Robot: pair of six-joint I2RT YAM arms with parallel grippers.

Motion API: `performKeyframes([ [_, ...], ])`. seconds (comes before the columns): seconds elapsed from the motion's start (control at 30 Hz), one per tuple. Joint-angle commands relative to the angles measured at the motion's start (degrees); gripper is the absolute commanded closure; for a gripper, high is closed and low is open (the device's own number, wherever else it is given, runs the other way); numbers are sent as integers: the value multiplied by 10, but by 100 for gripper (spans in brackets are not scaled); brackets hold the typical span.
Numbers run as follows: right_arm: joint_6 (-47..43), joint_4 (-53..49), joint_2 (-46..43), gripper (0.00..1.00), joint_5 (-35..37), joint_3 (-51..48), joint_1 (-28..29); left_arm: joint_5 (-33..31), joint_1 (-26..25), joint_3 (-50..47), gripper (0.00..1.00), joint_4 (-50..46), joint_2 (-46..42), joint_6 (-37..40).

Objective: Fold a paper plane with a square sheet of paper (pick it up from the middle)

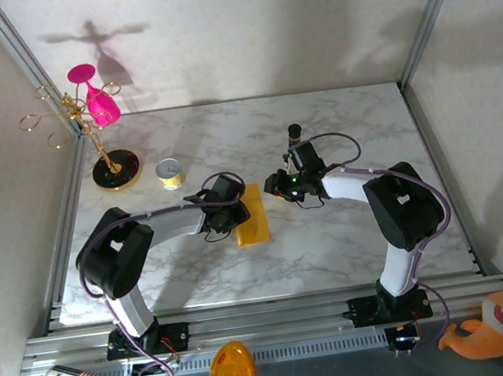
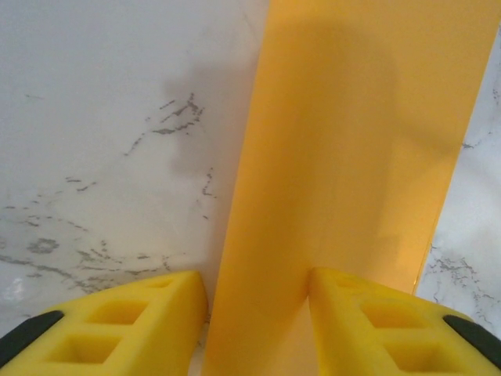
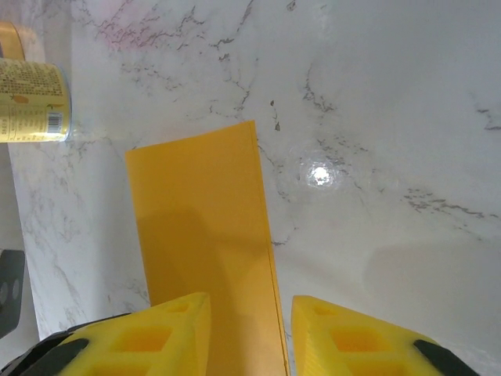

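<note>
Quick progress check from us: the thin square sheet of orange-yellow paper [image 1: 250,214] isn't square anymore. It's lying flat on the white marble surface [image 1: 351,240] as a long narrow rectangle, and in the right wrist view [image 3: 203,211] we can see a doubled edge along one long side, so we reckon the first centre fold is done. The left jaws are spread partway, with the strip [image 2: 352,157] running out from the gap between them and straight ahead. The right jaws are also partly spread at the other end, and the paper reaches forward from between them, a bit left of centre. We can't tell if either pair is actually pressing on the paper or just hovering over it, but neither is pinching it. A small round yellow tin [image 3: 31,102] sits ahead and left of the right jaws, well apart from the paper. By our guess, the nose corners, the wing folds and basically all the pointy dart shaping are left to do, so it's early days.
</note>
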Motion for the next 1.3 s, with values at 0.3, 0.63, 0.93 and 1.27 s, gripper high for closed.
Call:
performKeyframes([
  [0.3, -32, -2, 24, 71, -24, 9, 20, -20, -5, -30, 57, -36, 74, 14],
  [0.63, -53, -27, 62, 83, -46, 45, 45, -20, -5, -34, 57, -31, 84, 11],
  [0.93, -57, -43, 77, 85, -52, 57, 47, -16, -7, -37, 56, -26, 92, 7],
  [1.27, -64, -58, 91, 85, -47, 61, 50, -18, -8, -39, 56, -26, 95, 10],
])
